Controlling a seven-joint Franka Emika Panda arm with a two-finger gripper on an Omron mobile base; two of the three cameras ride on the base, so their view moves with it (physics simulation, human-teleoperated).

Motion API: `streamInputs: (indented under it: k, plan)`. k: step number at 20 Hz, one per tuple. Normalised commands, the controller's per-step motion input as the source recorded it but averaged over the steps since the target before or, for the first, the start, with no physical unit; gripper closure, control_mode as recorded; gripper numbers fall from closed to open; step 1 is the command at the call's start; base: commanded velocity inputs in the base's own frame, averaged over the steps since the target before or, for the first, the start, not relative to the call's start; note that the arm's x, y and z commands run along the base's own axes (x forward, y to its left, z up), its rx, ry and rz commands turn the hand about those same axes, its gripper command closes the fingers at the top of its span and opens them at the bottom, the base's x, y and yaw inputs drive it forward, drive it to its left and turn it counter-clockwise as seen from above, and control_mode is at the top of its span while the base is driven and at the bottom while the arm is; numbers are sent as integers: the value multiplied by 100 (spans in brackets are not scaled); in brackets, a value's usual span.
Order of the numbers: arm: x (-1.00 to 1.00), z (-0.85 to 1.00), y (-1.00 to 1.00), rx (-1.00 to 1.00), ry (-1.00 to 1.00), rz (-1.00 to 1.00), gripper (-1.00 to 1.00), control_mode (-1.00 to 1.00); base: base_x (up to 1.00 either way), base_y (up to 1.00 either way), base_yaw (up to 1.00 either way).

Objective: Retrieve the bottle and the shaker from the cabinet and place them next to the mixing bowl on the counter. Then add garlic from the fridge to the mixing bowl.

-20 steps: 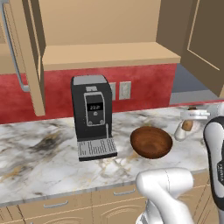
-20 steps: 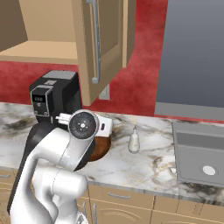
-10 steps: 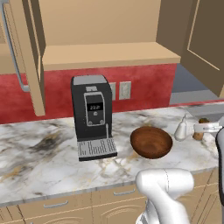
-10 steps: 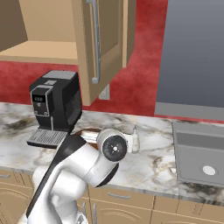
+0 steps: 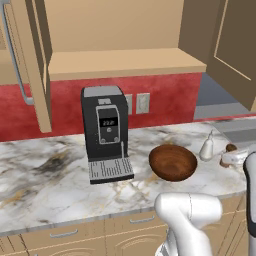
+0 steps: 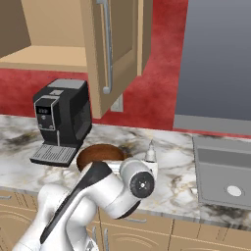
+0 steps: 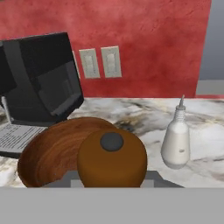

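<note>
Gripping the brown wooden shaker (image 7: pixel 112 157) by its lower body, the gripper (image 5: pixel 234 157) hangs low over the marble counter (image 5: pixel 45 185) at the right end of the scene, its jaws closed tight on the piece so that the round knob top bulges up between them in the hand view. Just beside the held shaker, toward the wall, stands the white-grey bottle (image 7: pixel 176 142), upright on the stone, its thin pointed neck rising clear. Directly ahead of the gripper in the hand view, and partly hidden behind the shaker, sits the wide reddish-brown mixing bowl (image 5: pixel 172 162), resting on the counter near the bottle but apart from it. Farther off, beyond the bowl, a black coffee machine (image 5: pixel 105 130) faces out from the red wall (image 7: pixel 144 35), with a pair of pale wall outlets (image 7: pixel 100 62) just beside it. Above everything hangs the tan cabinet (image 5: pixel 125 62), its doors swung open and its shelf bare. On the gripper's far side from the bowl, a grey sink basin (image 6: pixel 226 174) is set into the counter.
</note>
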Motion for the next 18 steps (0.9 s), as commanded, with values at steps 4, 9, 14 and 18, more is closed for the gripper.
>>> streamInputs:
  k: [4,9,14,18]
  plan:
    - [39,-41,-4,-4,-1,6,100,-100,0,0,0]
    - [29,-38,-14,-3,0,6,100,-100,0,0,0]
    - [21,-40,-35,0,0,6,100,-100,0,0,0]
    - [34,-37,-26,0,0,10,100,-100,0,0,0]
